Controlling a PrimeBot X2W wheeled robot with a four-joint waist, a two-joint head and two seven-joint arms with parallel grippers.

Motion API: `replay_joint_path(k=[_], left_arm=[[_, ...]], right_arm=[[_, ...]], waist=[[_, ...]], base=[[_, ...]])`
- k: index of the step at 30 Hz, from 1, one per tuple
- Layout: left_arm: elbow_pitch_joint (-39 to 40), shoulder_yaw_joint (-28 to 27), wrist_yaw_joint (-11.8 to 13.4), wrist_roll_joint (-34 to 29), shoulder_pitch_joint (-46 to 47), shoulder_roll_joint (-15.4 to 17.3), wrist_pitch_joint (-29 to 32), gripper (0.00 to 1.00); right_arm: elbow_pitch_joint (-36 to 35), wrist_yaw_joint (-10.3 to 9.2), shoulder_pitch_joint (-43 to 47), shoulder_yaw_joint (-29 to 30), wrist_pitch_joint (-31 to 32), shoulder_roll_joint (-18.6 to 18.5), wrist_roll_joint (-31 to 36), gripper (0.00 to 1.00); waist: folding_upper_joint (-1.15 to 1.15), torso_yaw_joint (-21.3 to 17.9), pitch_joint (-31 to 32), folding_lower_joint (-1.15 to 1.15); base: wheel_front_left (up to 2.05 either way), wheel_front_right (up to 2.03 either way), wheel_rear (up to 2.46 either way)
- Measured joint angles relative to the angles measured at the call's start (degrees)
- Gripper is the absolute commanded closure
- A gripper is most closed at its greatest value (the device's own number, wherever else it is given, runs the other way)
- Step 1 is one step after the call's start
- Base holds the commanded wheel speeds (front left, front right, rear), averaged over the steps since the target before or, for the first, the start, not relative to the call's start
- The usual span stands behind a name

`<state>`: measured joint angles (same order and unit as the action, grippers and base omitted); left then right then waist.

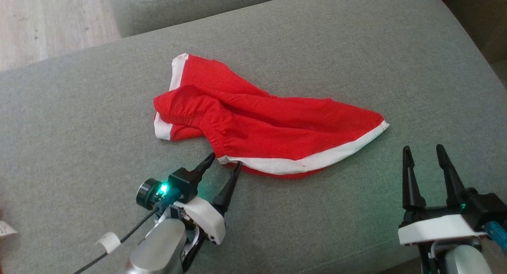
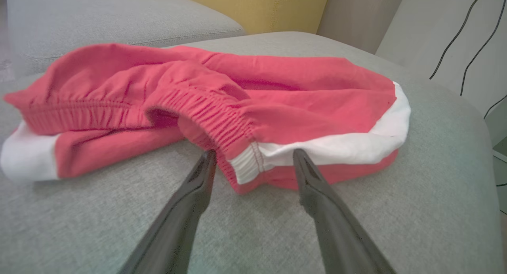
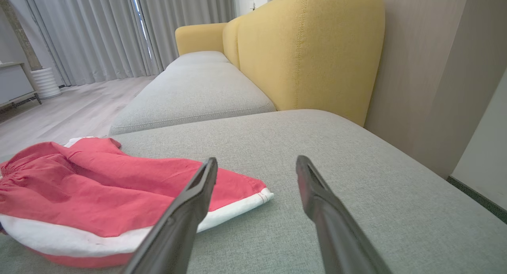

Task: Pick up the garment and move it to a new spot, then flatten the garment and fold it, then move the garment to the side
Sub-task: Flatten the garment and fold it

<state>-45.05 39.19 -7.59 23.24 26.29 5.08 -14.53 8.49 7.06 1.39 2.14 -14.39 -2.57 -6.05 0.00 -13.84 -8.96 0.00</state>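
Left fingers seemingly astride garment corner

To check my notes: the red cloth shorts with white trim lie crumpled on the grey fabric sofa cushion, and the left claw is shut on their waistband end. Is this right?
Not quite. The left claw is open, not shut: the left wrist view shows its fingers apart, either side of the waistband end of the red cloth shorts on the grey fabric cushion.

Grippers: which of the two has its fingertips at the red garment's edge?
The left gripper: its open fingers flank the garment at its waistband corner. The right gripper stands apart over bare cushion.
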Motion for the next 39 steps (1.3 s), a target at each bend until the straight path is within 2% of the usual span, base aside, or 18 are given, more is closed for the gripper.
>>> replay_joint_path(k=[1,2,3,4,5,11,16,29,33,39], left_arm=[[0.0,0.1,0.0,0.0,0.1,0.0,0.0,0.21],[0.1,0.3,0.0,0.0,0.2,0.1,0.0,0.53],[0.1,0.5,0.0,0.1,0.2,0.1,0.0,0.70],[0.3,0.8,0.0,0.1,0.2,0.2,0.0,0.97],[0.7,1.4,0.0,0.7,0.2,0.2,0.0,1.00],[2.1,4.9,0.0,2.5,0.2,1.0,0.0,1.00],[5.4,5.0,0.0,3.0,0.1,2.2,0.0,1.00],[16.7,-1.6,0.0,-0.7,-7.9,8.7,0.0,1.00],[17.5,-2.8,0.0,-1.1,-8.0,9.6,0.0,1.00],[18.1,-3.7,0.0,-1.7,-8.1,9.7,0.0,1.00]], right_arm=[[0.0,0.00,0.0,0.1,0.0,0.0,0.0,0.00],[0.0,0.00,0.0,0.1,0.0,0.0,0.0,0.00],[0.0,0.00,0.0,0.2,0.0,0.0,0.0,0.00],[0.0,0.00,0.0,0.3,0.0,0.0,0.0,0.00],[0.0,0.00,0.0,0.4,0.0,0.0,0.0,0.00],[0.0,0.00,0.0,0.8,0.0,0.0,0.0,0.00],[0.6,0.00,0.0,0.1,0.0,0.0,0.0,0.00],[8.5,0.00,0.7,-2.1,0.0,0.0,-1.9,0.00],[13.9,0.00,0.7,-1.8,0.0,0.0,-1.9,0.00],[17.0,0.00,1.1,-7.3,1.5,0.0,-2.0,0.00]], waist=[[0.00,-0.1,0.0,0.00],[0.00,-0.1,0.0,0.00],[0.00,-0.2,0.0,0.00],[0.00,-0.1,0.0,0.00],[0.00,-0.1,0.0,0.00],[0.00,1.4,0.3,0.00],[0.00,2.9,0.8,0.00],[0.00,9.5,1.7,0.00],[0.00,11.5,1.4,0.00],[0.00,13.5,1.3,0.00]], base=[[0.00,0.00,0.00],[0.00,0.00,0.00],[0.00,0.00,0.00],[0.00,0.00,0.00],[0.00,0.00,0.00],[0.00,0.00,0.00],[0.00,0.00,0.00],[0.00,0.00,0.00],[0.00,0.00,0.00],[0.00,0.00,0.00]])
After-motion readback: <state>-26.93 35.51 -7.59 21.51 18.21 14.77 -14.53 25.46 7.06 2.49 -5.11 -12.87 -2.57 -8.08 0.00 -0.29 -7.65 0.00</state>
